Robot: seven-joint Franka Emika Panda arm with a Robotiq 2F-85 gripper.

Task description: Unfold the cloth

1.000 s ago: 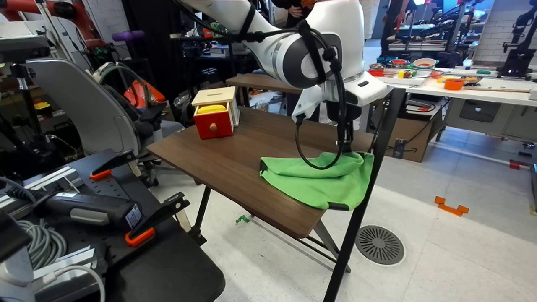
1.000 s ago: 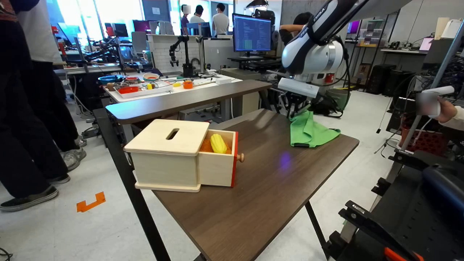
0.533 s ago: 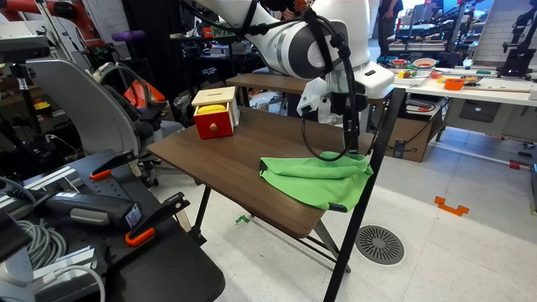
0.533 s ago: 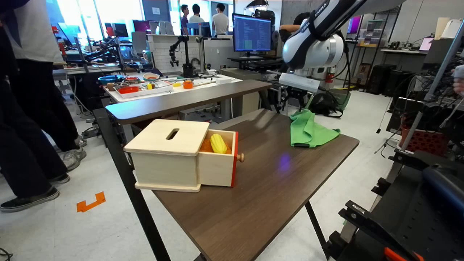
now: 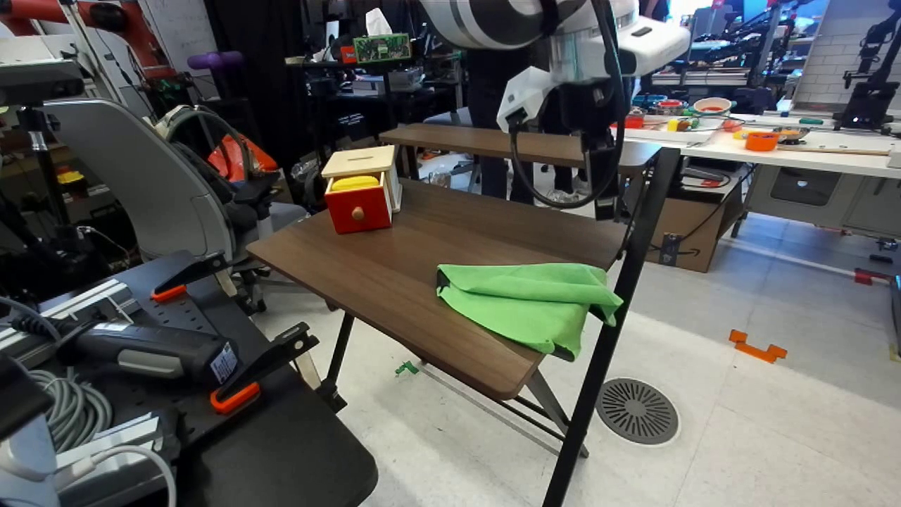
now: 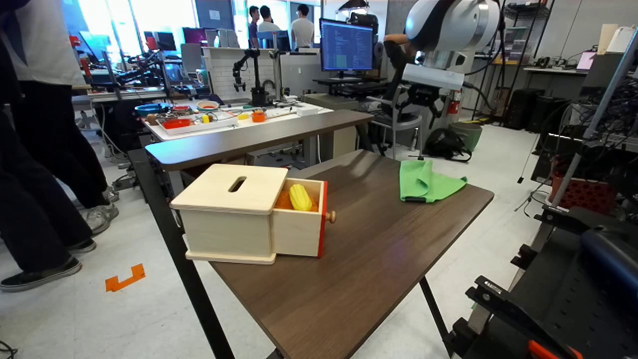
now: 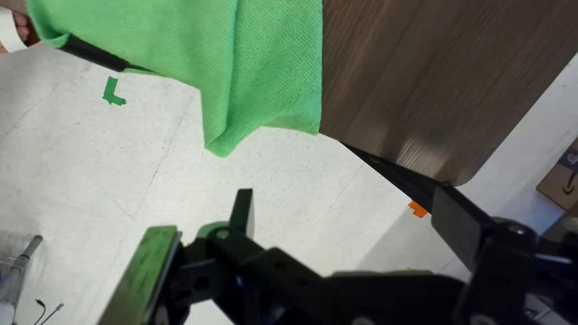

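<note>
Raised since a moment ago, the hand [image 7: 350,216] hangs apart from the green cloth [image 5: 524,299], its fingers [image 7: 456,225] spread wide. The cloth lies rumpled on the desk [image 5: 422,260], overhanging its edge.

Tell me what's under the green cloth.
The brown tabletop lies under part of the cloth; the rest overhangs its edge, with floor showing past it in the wrist view. Whether anything else is underneath is hidden.

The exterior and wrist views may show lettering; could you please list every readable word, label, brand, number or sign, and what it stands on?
No word or number is legible.
Monitor text: too small.
Clamp label: too small.
Tool label: blurred.
Lettering on black object: too small.
Cardboard box: curved arrow.
</note>
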